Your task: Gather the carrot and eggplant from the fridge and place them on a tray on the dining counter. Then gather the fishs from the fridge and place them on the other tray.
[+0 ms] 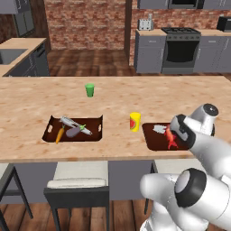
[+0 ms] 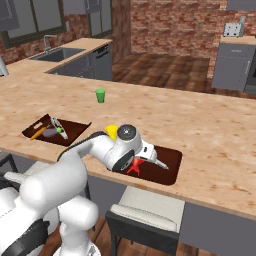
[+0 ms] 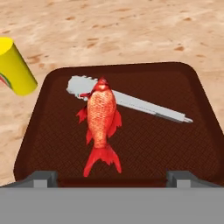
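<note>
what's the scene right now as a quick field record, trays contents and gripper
left tray: carrot, eggplant, a slim silvery thing
right tray: red fish lying across a silvery-grey utensil
gripper: open, above the right tray, holding nothing
counter: green cup, yellow can beside the right tray

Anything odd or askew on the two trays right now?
Yes: the left dark brown tray holds a slim silvery utensil beside the orange carrot and purple-grey eggplant. In the right tray, the red fish lies across another silvery utensil.
</note>
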